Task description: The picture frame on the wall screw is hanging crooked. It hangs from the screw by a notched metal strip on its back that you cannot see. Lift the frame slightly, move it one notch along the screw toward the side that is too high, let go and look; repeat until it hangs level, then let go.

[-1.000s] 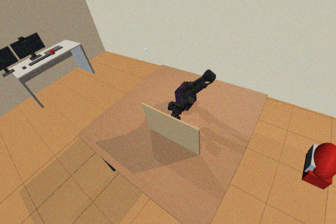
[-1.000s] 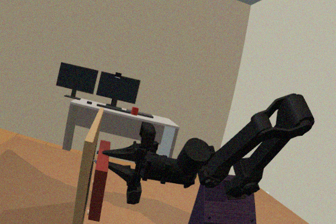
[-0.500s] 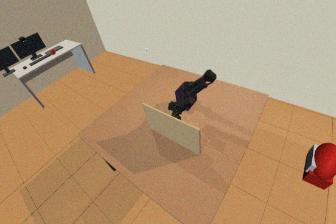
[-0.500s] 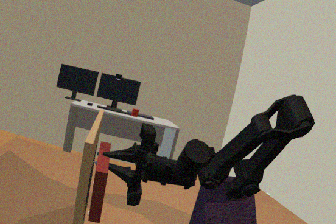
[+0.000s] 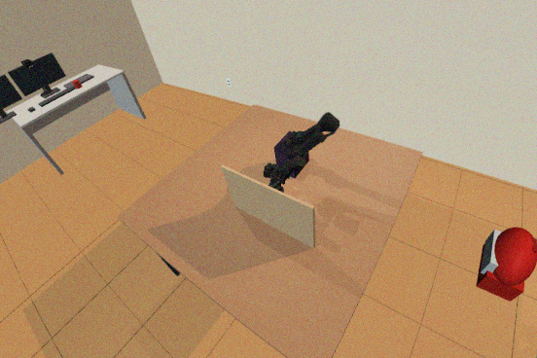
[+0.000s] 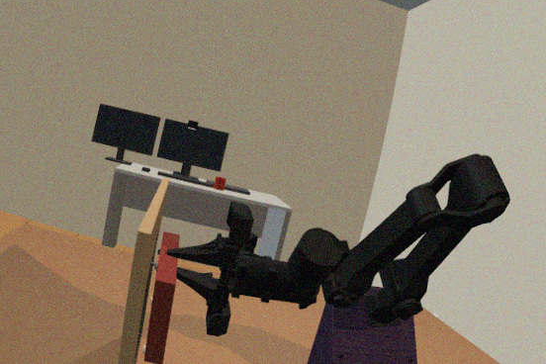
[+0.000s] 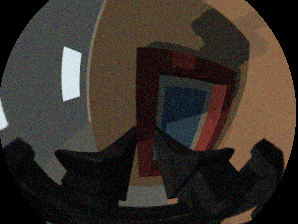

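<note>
The dark red picture frame [image 6: 168, 256] [image 7: 146, 90], with a blue picture [image 7: 185, 102] inside, hangs in front of the upright tan wall panel [image 5: 277, 213] [image 6: 135, 291] [image 7: 117, 65]. In the exterior view it shows nearly edge-on, with a narrow gap to the panel and small metal bits in that gap. My gripper [image 6: 173, 263] [image 7: 145, 128] is shut on the frame's upper rail, which runs up and down at the left of the frame in the turned wrist view. The notched strip is hidden, and I cannot tell whether the frame is level. The panel hides the frame in the top view.
The arm's purple base [image 6: 363, 330] stands on the tan table top in front of the panel. A white desk [image 5: 99, 72] [image 6: 269, 198] with two monitors and a red mug [image 5: 77, 84] [image 6: 220, 183] stands farther off. A red rounded object [image 5: 516, 257] is at the far right in the top view.
</note>
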You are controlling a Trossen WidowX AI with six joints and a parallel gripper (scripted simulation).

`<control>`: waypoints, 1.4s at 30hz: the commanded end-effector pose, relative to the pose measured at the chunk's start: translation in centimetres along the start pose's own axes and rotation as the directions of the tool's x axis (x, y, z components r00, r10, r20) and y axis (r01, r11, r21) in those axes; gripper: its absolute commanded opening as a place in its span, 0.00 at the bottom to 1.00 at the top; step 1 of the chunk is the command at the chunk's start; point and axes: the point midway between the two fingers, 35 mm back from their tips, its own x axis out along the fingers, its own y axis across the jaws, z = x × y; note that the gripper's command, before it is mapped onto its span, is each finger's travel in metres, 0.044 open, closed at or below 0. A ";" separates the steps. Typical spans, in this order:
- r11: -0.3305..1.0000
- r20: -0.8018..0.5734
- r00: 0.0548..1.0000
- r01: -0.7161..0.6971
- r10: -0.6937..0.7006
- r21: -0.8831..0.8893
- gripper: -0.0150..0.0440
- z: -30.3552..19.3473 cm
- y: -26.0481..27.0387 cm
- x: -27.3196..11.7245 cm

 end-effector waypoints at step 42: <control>0.997 0.003 1.000 -0.008 0.008 0.079 0.25 0.1 -0.5 0.0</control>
